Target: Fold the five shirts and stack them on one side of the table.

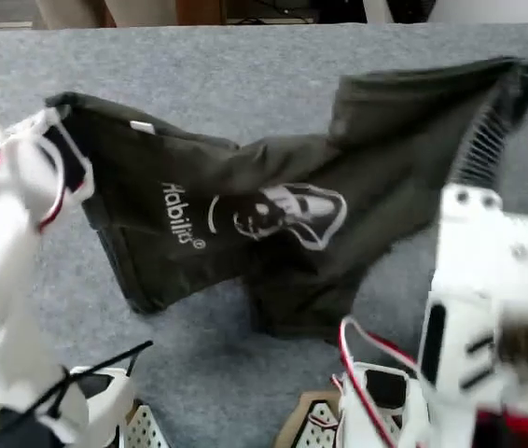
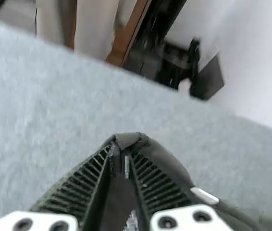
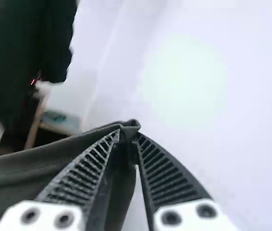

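While both arms are holding it up over the grey table, a dark shirt is hanging stretched between the two grippers. The left gripper is pinching one top corner of the shirt. Its ribbed black jaws are pressing together with nothing but a fold of cloth between them. In the left wrist view the fabric is bunching right over that gripper's tip and spilling down one side of it. A small white label is showing on the cloth just beside the jaws. The right gripper is clamping the opposite top corner in the same way, closed tight on the cloth. From its own camera the shirt is draping away from the tip in a long taut edge, with a pale wall behind it.

Between the grippers the upper edge of the shirt is sagging in the middle. A white print is facing up roughly midway between them, somewhat nearer the left gripper. Below both grippers the body of the shirt is drooping in loose folds, and its lowest part seems to be resting on the table, though the high view is too soft to be sure. Beyond the left gripper the table is running back to some wooden and dark furniture.
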Robot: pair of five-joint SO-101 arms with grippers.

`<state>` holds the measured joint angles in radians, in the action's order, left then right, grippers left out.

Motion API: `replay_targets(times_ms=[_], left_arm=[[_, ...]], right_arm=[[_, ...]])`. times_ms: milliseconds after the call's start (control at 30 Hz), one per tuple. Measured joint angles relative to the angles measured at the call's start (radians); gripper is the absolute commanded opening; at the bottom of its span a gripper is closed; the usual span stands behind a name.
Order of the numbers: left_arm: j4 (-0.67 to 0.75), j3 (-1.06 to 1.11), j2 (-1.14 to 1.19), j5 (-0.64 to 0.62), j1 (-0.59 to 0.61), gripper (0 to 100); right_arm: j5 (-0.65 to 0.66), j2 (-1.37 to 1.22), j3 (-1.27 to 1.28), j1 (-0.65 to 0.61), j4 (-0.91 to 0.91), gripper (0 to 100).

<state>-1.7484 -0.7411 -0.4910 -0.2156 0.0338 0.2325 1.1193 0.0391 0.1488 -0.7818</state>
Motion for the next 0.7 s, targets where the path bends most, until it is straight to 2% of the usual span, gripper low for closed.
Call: replay_targets(times_ms=[233, 367, 533, 700], left_arm=[[0.000, -0.011, -0.170, 0.055, 0.003, 2], [-0.002, -0.012, -0.267, 0.104, 0.092, 2], [-0.002, -0.015, -0.342, 0.180, 0.180, 2], [-0.002, -0.025, -0.367, 0.193, 0.199, 2]], right_arm=[[0.000, -0.051, -0.311, 0.092, -0.005, 0.4], [0.000, -0.104, -0.443, 0.100, -0.005, 0.4], [0.023, -0.164, -0.523, 0.101, -0.005, 0.4], [0.023, -0.181, -0.522, 0.097, -0.052, 0.4]])
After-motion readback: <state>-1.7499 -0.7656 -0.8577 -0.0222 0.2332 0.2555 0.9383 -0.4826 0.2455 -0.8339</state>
